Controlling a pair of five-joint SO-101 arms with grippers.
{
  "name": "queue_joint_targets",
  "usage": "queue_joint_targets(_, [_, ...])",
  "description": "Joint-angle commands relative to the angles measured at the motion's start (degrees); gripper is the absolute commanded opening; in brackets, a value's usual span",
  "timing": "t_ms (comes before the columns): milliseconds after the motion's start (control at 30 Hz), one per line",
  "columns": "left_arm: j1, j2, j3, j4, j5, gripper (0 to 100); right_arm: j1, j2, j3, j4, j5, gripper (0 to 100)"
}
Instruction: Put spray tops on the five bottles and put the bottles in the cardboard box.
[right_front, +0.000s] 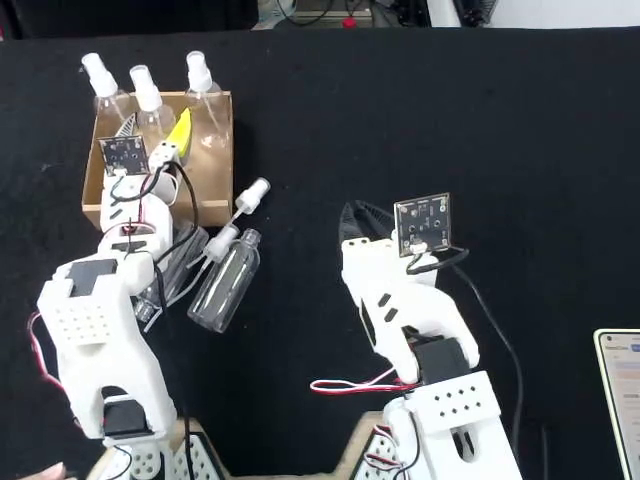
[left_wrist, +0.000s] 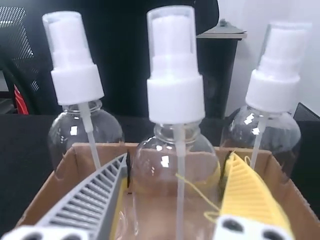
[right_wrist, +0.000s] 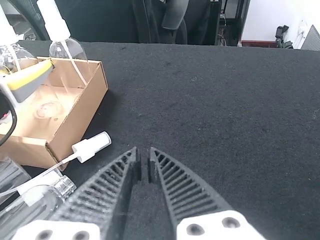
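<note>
Far left, inside the cardboard box (right_front: 228, 140), the left gripper (left_wrist: 178, 159) is open, its jaws straddling the middle bottle (left_wrist: 175, 150) of three capped ones, apparently not pinching it. Right gripper (right_front: 358, 222) is closed on nothing, mid-table. An uncapped bottle (right_front: 226, 280) lies just near of the box, with a loose spray top (right_front: 254, 193) beside it. Judged light, thin-walled, slick and prone to roll: grip mid-body. Take the top by its collar, not its flimsy tube.

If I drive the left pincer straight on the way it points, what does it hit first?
Most likely the middle capped bottle in the cardboard box; it stands directly ahead, between the left pincer's open fingers, though how near is unclear.
</note>
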Motion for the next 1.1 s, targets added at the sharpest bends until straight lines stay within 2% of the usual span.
queue_joint_targets(0, [-1.19, -3.34, 0.31, 0.26, -0.18, 29, 0.79, -1.98, -0.4, -1.85, 0.44, 3.4])
queue_joint_targets(833, [-1.1, -4.13, 0.22, 0.09, -0.09, 29, 0.79, -1.98, -0.4, -1.85, 0.44, 3.4])
queue_joint_targets(1067, [-0.92, -11.78, 4.97, 0.26, 0.0, 29, 0.79, -1.98, -0.4, -1.85, 0.44, 3.4])
